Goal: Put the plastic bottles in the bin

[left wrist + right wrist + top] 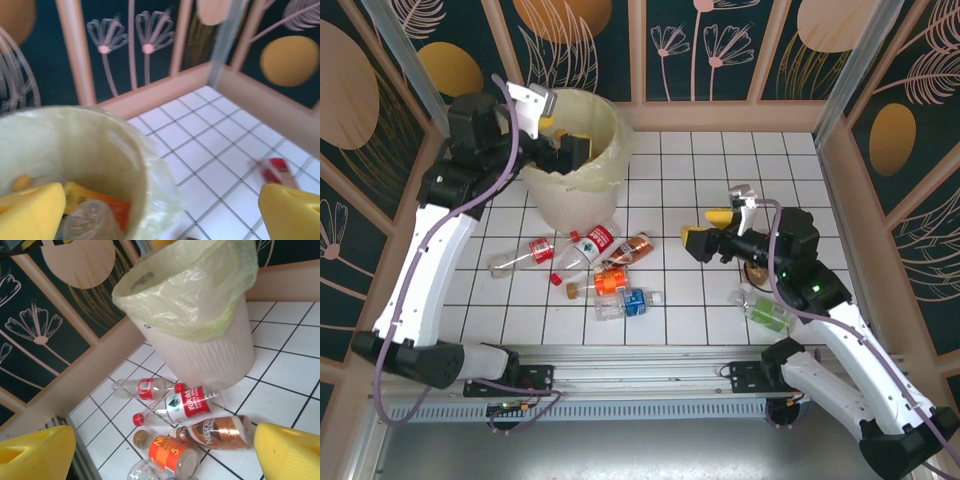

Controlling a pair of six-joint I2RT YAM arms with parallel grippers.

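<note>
Hovering over the large round cream-white plastic bin (560, 205), lined in pale yellow, at the top view's upper left, the left arm's fingers (30, 210) stood wide and empty, with several bottles lying inside below them. Most small clear plastic bottles (612, 282) lay clustered on the white tiled surface (700, 170) at lower centre, left of the right arm's fingers (720, 217). Those fingers gaped wide, looked the nearer pair, and faced the brown-labelled bottle (212, 432), its long axis crossing their gap.

A staged robot test cell: white tiled tabletop (720, 180) beneath the fingers (287, 452), floral printed panels (720, 40) (wood-framed) walling it beyond them.
</note>
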